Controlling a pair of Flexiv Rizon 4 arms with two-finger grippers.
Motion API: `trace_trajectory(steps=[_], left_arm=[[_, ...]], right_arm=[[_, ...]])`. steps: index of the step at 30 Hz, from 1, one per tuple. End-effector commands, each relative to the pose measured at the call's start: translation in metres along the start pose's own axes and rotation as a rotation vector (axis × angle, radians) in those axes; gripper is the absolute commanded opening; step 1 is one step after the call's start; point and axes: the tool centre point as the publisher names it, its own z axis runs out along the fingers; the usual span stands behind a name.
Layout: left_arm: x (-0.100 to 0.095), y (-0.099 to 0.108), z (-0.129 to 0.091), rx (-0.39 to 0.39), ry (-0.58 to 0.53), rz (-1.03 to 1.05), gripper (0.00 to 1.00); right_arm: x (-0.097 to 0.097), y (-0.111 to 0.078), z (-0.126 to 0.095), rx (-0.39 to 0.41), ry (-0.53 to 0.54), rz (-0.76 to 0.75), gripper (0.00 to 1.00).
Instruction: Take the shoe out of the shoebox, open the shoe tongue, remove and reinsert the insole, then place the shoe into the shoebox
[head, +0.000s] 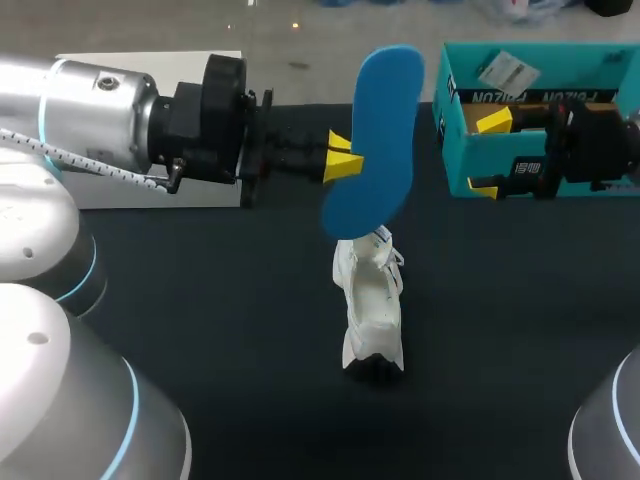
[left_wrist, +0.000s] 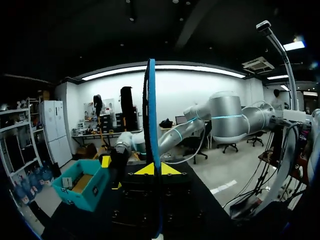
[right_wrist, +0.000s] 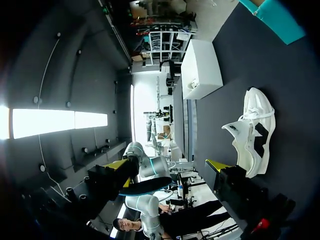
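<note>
The left jaws are pinching the blue insole (head: 378, 120), holding it up in the upper middle. The right jaws are hanging open by the teal shoebox (head: 455, 160) at the upper right. The white shoe (head: 372, 300) is lying mid-frame on the bench (head: 200, 300).

The insole (head: 378, 130) hides the shoe's (head: 370, 310) far end. Right of the insole, the shoebox (head: 458, 160) seems cropped at its side.
</note>
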Motion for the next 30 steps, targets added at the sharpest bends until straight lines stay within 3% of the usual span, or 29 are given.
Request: trace_trajectory(steps=[1,2,5,6,7,11,28,30], left_arm=[[-0.002,-0.002,0.004,-0.019,-0.036,0.211,0.0],[-0.002,-0.002,0.004,-0.019,-0.036,0.211,0.0],[-0.026,0.022,0.007,-0.015,-0.071,0.668,0.0],[-0.034,0.027,0.009,0.035,-0.084,0.822,0.0],[-0.039,0.031,0.01,0.023,-0.082,0.892,0.0],[-0.059,0.035,0.019,0.096,-0.042,1.311,0.0],[-0.062,0.034,0.021,0.077,-0.051,1.344,0.0],[-0.065,0.044,0.025,0.096,-0.119,1.387,0.0]], right_arm=[[0.0,0.001,0.001,0.0,-0.001,0.001,1.0],[0.0,0.001,0.001,0.0,-0.001,0.001,1.0],[0.0,0.001,0.001,0.0,-0.001,0.001,1.0],[0.0,0.001,0.001,0.0,-0.001,0.001,1.0],[0.0,0.001,0.001,0.0,-0.001,0.001,1.0],[0.0,0.001,0.001,0.0,-0.001,0.001,1.0],[0.0,0.001,0.001,0.0,-0.001,0.001,1.0],[0.0,0.001,0.001,0.0,-0.001,0.001,1.0]])
